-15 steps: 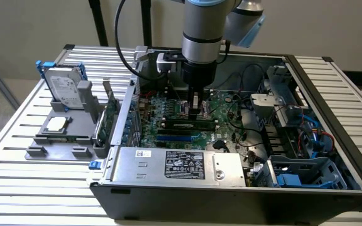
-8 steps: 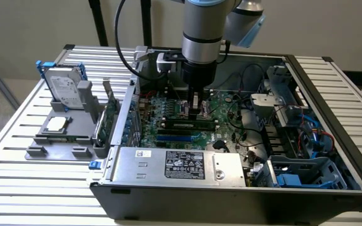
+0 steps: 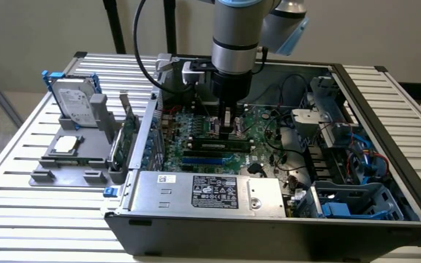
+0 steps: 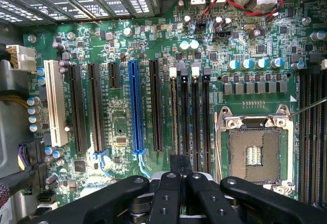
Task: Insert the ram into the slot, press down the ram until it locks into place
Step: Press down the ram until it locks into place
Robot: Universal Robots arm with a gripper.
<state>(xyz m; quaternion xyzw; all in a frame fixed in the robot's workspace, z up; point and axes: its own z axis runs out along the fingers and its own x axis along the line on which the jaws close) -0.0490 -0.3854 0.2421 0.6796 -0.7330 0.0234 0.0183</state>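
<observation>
inside the open computer case (image 3: pixel 386 164) the motherboard (image 3: pixel 195 137) lies flat; a hard drive (image 3: pixel 75 101) stands outside, toward the exterior view's left.

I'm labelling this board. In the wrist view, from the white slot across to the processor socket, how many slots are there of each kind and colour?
White slot: 1
Blue slot: 1
Black expansion slots: 4, one of them short
Black memory slots: 4
Total: 10
</observation>
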